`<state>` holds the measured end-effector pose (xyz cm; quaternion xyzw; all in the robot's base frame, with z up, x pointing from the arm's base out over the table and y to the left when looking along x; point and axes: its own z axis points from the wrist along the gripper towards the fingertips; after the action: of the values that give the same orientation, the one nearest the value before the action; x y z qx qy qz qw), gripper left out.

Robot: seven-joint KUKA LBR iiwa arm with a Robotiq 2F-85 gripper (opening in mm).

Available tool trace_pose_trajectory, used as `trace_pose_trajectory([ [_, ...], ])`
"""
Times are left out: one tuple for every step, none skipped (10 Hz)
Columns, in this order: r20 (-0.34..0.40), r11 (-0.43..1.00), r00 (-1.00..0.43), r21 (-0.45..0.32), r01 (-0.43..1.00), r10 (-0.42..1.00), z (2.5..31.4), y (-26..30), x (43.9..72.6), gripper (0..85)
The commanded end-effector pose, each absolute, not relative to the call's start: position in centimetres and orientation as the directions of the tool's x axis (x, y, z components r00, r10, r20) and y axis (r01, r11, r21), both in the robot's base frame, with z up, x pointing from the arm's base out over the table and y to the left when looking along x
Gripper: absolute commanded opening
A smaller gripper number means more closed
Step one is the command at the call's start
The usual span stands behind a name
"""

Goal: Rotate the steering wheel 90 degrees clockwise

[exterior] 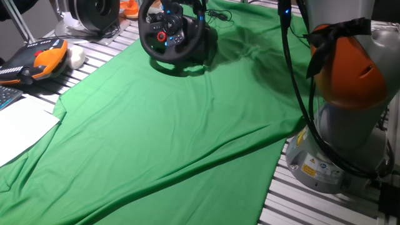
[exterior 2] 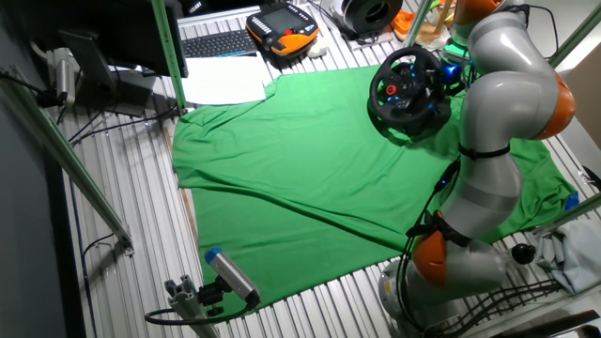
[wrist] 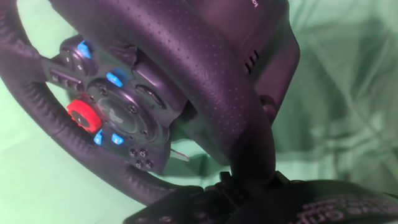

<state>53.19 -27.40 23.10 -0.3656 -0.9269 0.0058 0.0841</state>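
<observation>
The steering wheel (exterior: 170,31) sits at the far end of the bench (exterior: 300,194), up around twelve o'clock in the one fixed view, propped on its black base (exterior: 203,53) so the face tilts toward the open cloth, which looks like a deliberate setup: the rim is presented where an arm can get at it. The hand view is packed with it, thick dimpled rim sweeping across, hub to the left with a red knob (wrist: 84,116) and blue buttons (wrist: 114,79) glowing. The tool (wrist: 249,180) is right in on the rim at about five o'clock of that picture, dark shapes at the bottom edge look like its fingers on the rim, but whether they are clamped on the rim or merely beside it I cannot tell. In the other fixed view the arm (exterior 2: 498,103) arches over and down onto the wheel's right side, a sensible reach for a clockwise quarter-turn. Outward now: a green cloth (exterior: 175,131), wrinkled and folded, covers most of the slatted metal bench. At nine o'clock in the one fixed view lies an orange and black control pad (exterior: 34,61) and white paper (exterior: 19,128); at eleven o'clock a round drum-like thing (exterior: 94,14). A keyboard (exterior 2: 218,43) rests beyond the cloth.
</observation>
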Motion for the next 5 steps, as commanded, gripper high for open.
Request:
trace_pose_trajectory([
  [0.149, 0.732, -0.719, -0.069, 0.677, 0.679, 23.01, -27.41, 53.16, 0.0],
  [0.146, 0.732, -0.719, -0.067, 0.678, 0.679, 22.87, -27.47, 53.10, 0.0],
  [0.149, 0.735, -0.722, -0.062, 0.676, 0.676, 22.71, -27.61, 53.01, 0.0],
  [0.151, 0.735, -0.722, -0.055, 0.676, 0.675, 22.57, -27.58, 52.97, 0.0],
  [0.147, 0.733, -0.720, -0.053, 0.679, 0.678, 22.39, -27.54, 52.87, 0.0],
])
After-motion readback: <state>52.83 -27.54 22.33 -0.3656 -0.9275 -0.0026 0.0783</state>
